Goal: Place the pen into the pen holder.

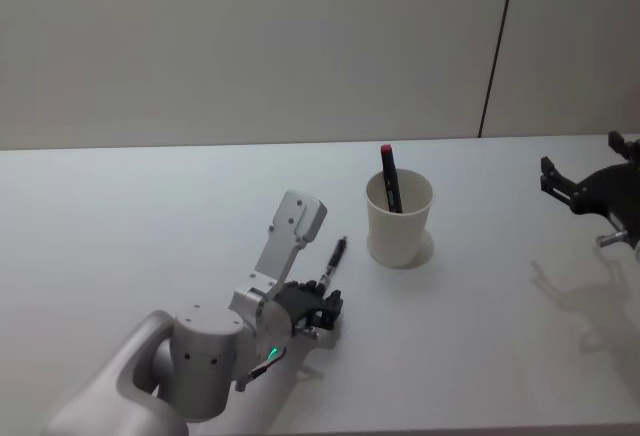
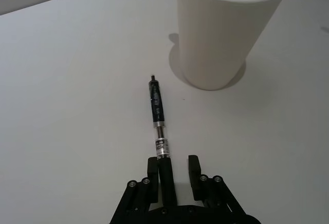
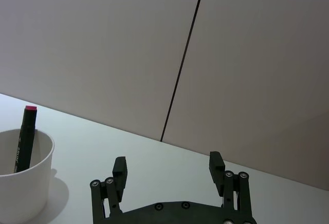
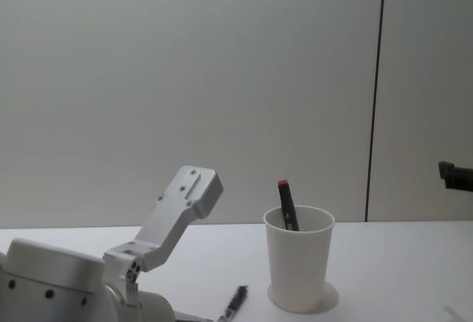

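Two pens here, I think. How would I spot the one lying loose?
On the white table, well left of the parked right gripper, stands a white paper cup. The pen lies flat just left of the cup, one end between the open jaws of the left gripper. It is slim, black with silver bands, unlike the red-capped marker standing inside the cup.
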